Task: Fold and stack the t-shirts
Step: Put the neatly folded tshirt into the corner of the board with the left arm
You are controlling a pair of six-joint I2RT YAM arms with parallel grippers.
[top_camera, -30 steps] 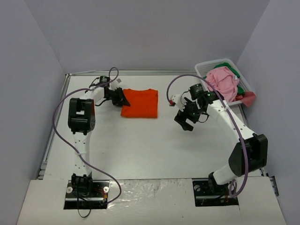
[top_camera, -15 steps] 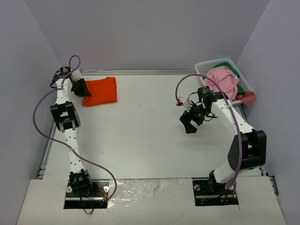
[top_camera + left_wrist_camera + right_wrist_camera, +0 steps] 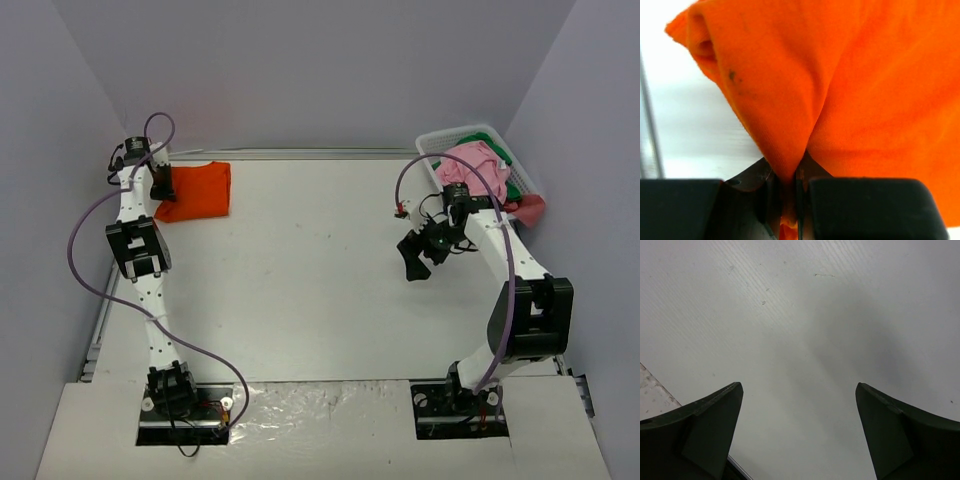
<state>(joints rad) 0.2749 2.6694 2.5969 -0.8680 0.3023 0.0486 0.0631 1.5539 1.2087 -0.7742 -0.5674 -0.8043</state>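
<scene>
The folded orange t-shirt (image 3: 195, 190) lies at the table's far left corner. My left gripper (image 3: 164, 186) is shut on its left edge; in the left wrist view the orange cloth (image 3: 850, 85) is pinched between the jaws and fills the frame. The pink t-shirt (image 3: 474, 172) is heaped in the white basket (image 3: 440, 143) at the far right, with a bit of the green one (image 3: 513, 187) showing beneath it. My right gripper (image 3: 415, 260) is open and empty above bare table, left of the basket; its fingers (image 3: 710, 420) stand wide apart.
The white basket stands against the right wall at the back. Grey walls close the table on three sides. A metal rail (image 3: 110, 300) runs along the table's left edge. Purple cables loop off both arms.
My left gripper has dragged the orange t-shirt from the table's middle back to the far left corner. My right gripper has moved right, toward the basket.
</scene>
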